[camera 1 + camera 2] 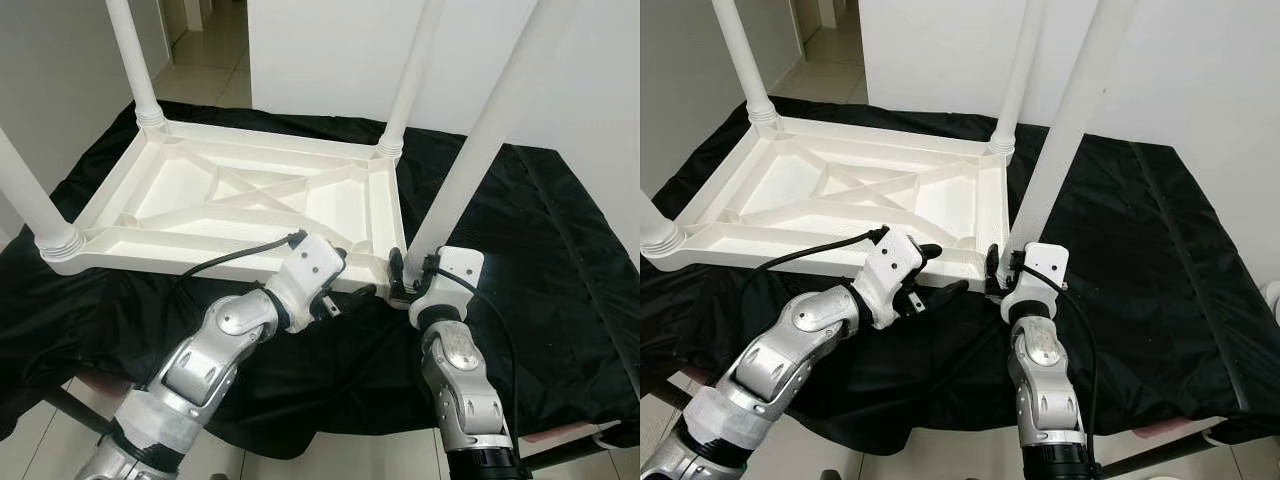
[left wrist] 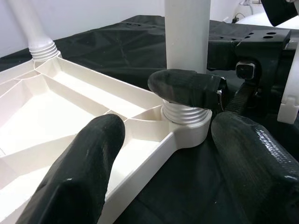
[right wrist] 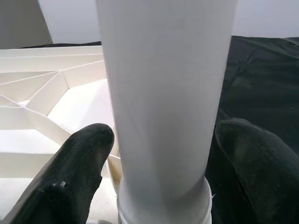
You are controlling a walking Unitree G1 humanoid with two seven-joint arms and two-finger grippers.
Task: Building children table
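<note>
A white plastic children's table (image 1: 200,262) lies upside down on a black cloth, with its legs pointing up. My right gripper (image 1: 412,272) is open around the near right leg (image 1: 470,150), low down by its threaded collar (image 2: 184,114). In the right wrist view the leg (image 3: 163,93) stands between both black fingers (image 3: 79,172). My left gripper (image 1: 350,277) is open just left of that corner and straddles the front rim. One of its fingers (image 2: 79,172) hangs over the table's ribbed underside and the other rests outside, over the cloth.
Three more legs stand at the other corners: near left (image 1: 30,200), far left (image 1: 135,60), far right (image 1: 410,80). The black cloth (image 1: 560,250) covers a raised surface and drops off at its near edge (image 1: 330,425). Behind it is a white wall (image 1: 330,50).
</note>
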